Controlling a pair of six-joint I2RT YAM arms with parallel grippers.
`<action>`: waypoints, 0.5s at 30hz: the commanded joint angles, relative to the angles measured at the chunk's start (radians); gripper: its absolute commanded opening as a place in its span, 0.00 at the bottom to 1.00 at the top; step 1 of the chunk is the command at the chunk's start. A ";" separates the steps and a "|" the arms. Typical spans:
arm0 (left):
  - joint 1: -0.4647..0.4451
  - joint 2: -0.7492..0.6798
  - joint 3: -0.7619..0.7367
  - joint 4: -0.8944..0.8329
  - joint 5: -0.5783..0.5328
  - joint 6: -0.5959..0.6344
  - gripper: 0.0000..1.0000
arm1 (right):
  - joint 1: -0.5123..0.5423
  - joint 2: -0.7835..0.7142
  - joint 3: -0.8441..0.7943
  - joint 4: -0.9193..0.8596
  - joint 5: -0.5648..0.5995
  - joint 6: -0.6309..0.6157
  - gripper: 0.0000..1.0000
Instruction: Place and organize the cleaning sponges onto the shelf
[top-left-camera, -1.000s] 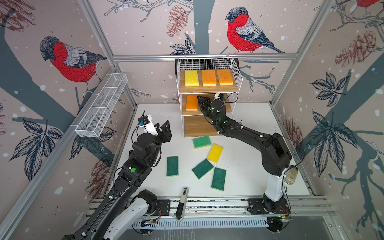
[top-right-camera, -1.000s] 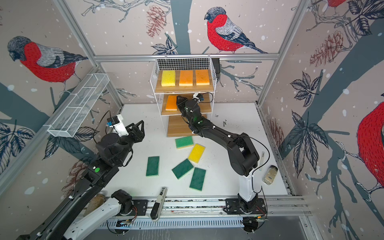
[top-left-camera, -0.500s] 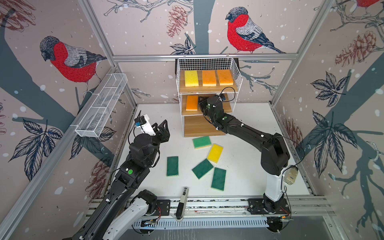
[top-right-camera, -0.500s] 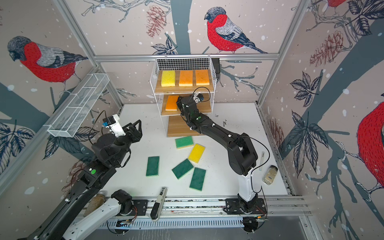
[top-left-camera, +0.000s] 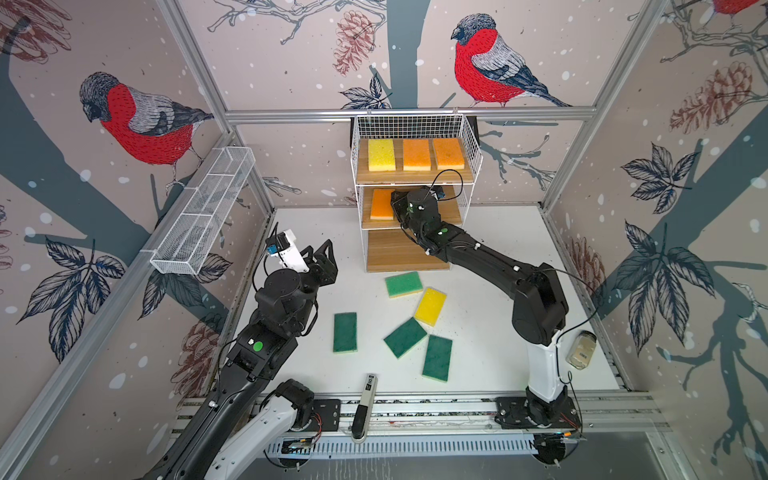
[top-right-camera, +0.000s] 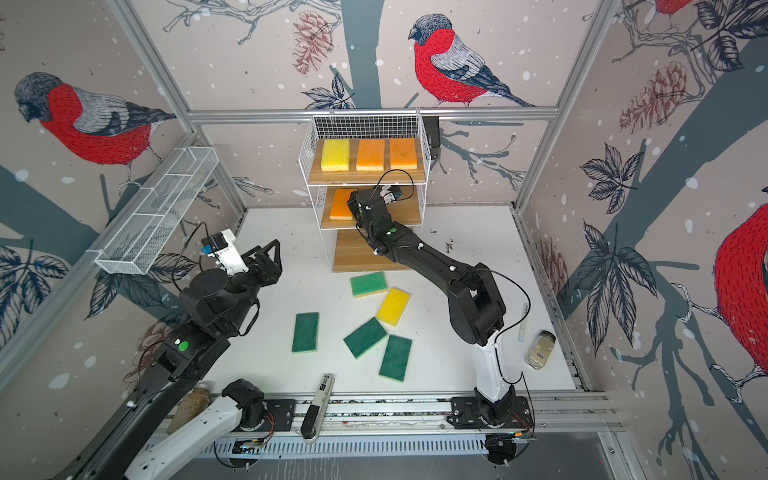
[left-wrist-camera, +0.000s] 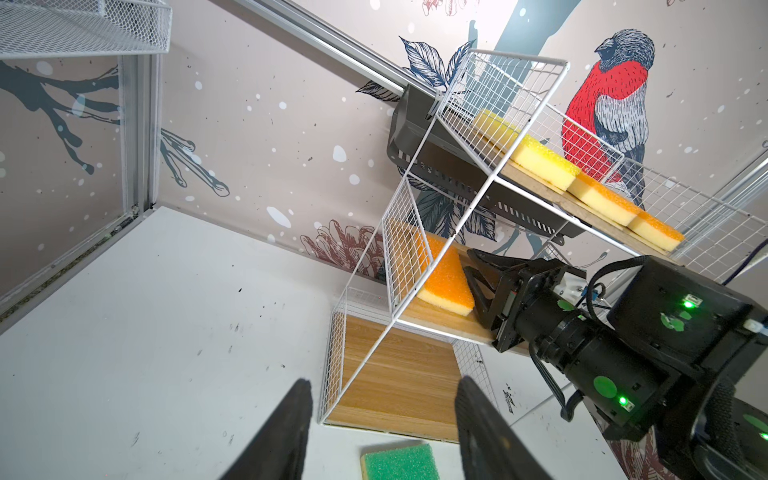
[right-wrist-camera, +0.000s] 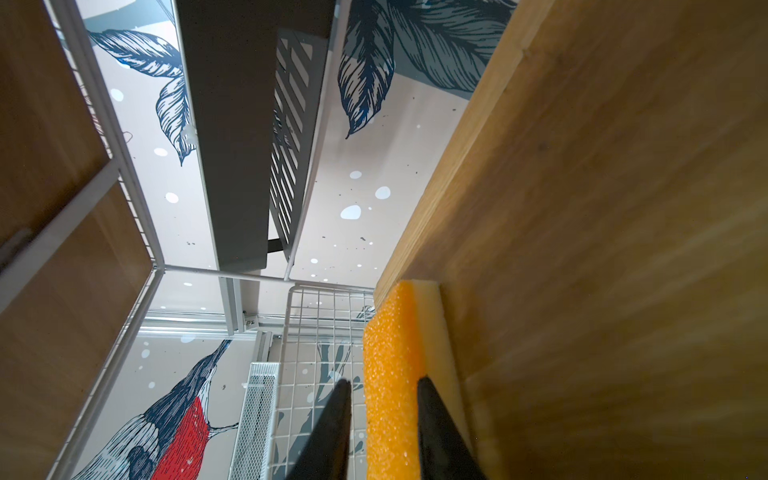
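As right hand (right-wrist-camera: 384, 380) meets orange sponge (left-wrist-camera: 444, 278) on shelf (top-left-camera: 390, 253), grip cannot be told.
Best laid flat and square before withdrawing.

My left arm (top-left-camera: 266, 345) is bent up at the elbow, and my left hand (top-left-camera: 319, 249) hangs raised with fingers spread wide, nothing between them. My right arm (top-left-camera: 490, 266) stretches far forward; my right hand (right-wrist-camera: 382, 381) is rolled sideways, fingers narrowly parted.
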 joint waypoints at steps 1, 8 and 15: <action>0.002 -0.008 -0.002 0.010 -0.006 -0.001 0.56 | 0.001 0.011 0.008 -0.085 0.003 -0.022 0.29; 0.002 -0.014 -0.009 0.014 0.002 -0.003 0.56 | 0.008 -0.002 0.003 -0.104 0.005 -0.056 0.29; 0.002 -0.017 -0.012 0.009 0.011 -0.001 0.56 | 0.010 0.000 0.008 -0.115 0.011 -0.098 0.29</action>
